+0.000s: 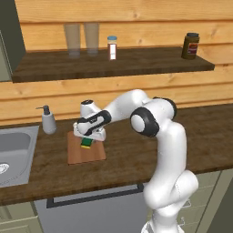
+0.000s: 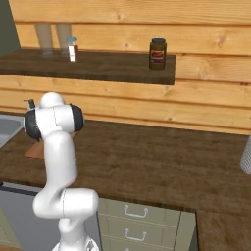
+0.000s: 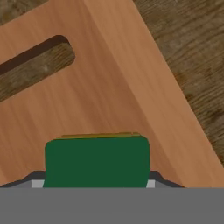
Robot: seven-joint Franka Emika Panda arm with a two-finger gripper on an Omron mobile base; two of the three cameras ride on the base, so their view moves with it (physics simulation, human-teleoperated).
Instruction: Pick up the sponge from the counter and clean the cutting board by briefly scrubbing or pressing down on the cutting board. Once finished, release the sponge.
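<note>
Over the cutting board [image 1: 86,152] near its slotted end, my gripper [image 1: 86,140] pinches the sponge [image 3: 97,159] and presses down so it scrubs.

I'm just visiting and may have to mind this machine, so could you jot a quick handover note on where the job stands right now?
Claw: shut on the sponge.
Sponge: green side up, held low over the cutting board, which lies on the counter right of the sink.
Done: sponge picked up and brought to the board.
Left: press or scrub briefly if not yet done, then release the sponge.
</note>
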